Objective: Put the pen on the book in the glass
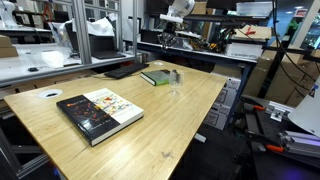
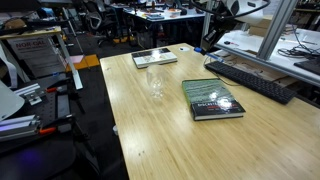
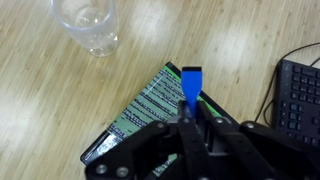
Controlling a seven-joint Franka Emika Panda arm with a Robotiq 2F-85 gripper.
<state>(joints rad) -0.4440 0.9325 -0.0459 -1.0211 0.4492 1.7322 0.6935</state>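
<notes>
My gripper is shut on the pen, a short blue stick that points out from between the fingers. In the wrist view the pen hangs above the green book, and the clear glass stands empty on the wood further off, at the top left. In both exterior views the gripper is raised above the far end of the table, over the green book. The glass stands beside the book.
A larger black-and-white book with colourful pictures lies nearer the front of the wooden table. A black keyboard lies along one table edge. Desks, frames and cables surround the table.
</notes>
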